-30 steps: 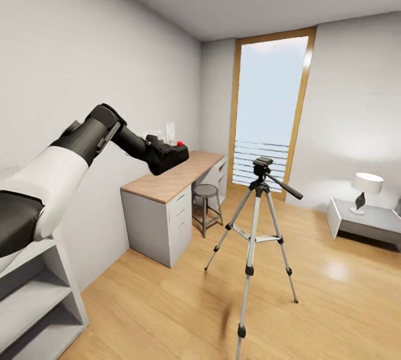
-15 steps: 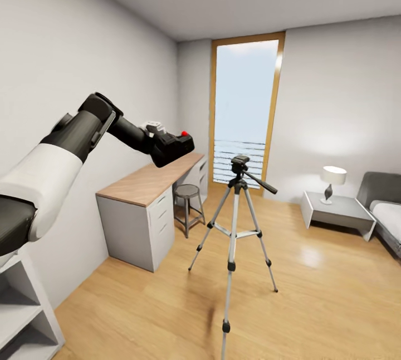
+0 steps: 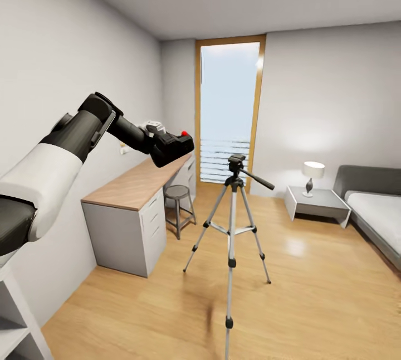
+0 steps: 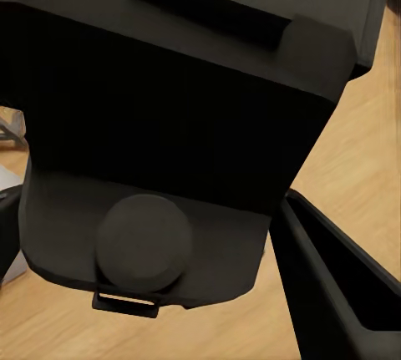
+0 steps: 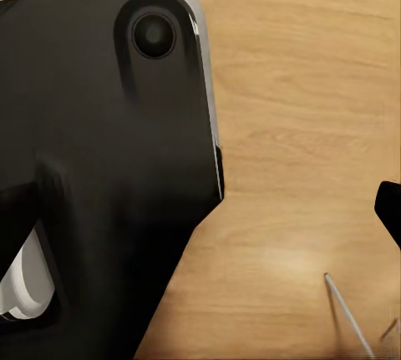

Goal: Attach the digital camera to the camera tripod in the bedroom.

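Left gripper (image 3: 174, 149): raised at chest height at the end of the extended left arm (image 3: 72, 142), clenched on the digital camera (image 3: 172, 147), whose red button (image 3: 184, 134) faces up. In the left wrist view the camera body (image 4: 167, 118) sits close against the lens, with one dark finger (image 4: 334, 285) alongside it; the hold appears firm.

Right gripper: the right wrist view presents a large black housing (image 5: 100, 151) over wood flooring; whether its fingers are apart or together cannot be told.

Camera tripod (image 3: 233, 237): standing upright on the light wood floor (image 3: 312, 293), three silver legs spread, black head (image 3: 236, 160) bare, pan handle (image 3: 257, 178) pointing toward 4 o'clock. It lies at roughly 4 o'clock from the held camera, near but clearly apart from it.

Surroundings: a wood-topped desk (image 3: 133, 187) with white drawers stands along the wall at 9 o'clock from the tripod, beyond the held camera; a round stool (image 3: 178, 204) sits beside the desk. A tall wood-framed window (image 3: 227, 109) is at 12 o'clock. At 3 o'clock from the tripod are a low side table (image 3: 317, 205) carrying a lamp (image 3: 313, 176), and beyond it a grey bed (image 3: 376, 209). A white shelf (image 3: 16, 326) occupies the near corner at 8 o'clock.
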### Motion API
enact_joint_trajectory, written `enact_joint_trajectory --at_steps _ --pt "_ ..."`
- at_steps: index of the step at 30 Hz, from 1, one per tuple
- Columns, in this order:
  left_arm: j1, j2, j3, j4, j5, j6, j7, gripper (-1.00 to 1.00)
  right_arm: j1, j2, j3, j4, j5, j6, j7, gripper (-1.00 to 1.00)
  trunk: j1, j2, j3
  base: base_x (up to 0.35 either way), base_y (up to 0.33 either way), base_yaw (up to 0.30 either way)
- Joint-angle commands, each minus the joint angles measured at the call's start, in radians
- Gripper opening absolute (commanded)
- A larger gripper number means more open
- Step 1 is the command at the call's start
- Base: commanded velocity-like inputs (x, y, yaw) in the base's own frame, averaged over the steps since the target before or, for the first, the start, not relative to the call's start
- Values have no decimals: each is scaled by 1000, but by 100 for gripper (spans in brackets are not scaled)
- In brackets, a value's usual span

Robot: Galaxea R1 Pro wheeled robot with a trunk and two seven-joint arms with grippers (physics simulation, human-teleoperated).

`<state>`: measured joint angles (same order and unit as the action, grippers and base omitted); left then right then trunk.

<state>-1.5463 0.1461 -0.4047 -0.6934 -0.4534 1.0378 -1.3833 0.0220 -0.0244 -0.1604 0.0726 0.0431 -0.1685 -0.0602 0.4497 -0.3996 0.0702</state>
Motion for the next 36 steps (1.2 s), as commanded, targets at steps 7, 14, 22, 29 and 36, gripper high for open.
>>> enact_joint_trajectory --at_steps 7,14,22,29,36 --pt "0 1 -2 -2 -8 9 -10 -100 -1 0 -7 3 5 -6 -3 100 0 0 0 42 321 -233" --pt "0 2 -3 -2 -8 9 -10 -100 -1 0 -7 3 5 -6 -3 100 0 0 0 172 290 -230" --pt "0 3 -2 -3 -8 9 -10 -100 0 0 -7 3 6 -6 -3 100 0 0 0 228 261 -229" --pt "0 1 -4 -3 -8 9 -10 -100 -1 0 -7 3 6 -6 -3 100 0 0 0 234 256 -230" --pt "0 0 -5 -3 -8 9 -10 -100 -1 0 -7 3 6 -6 -3 100 0 0 0 230 255 -239"
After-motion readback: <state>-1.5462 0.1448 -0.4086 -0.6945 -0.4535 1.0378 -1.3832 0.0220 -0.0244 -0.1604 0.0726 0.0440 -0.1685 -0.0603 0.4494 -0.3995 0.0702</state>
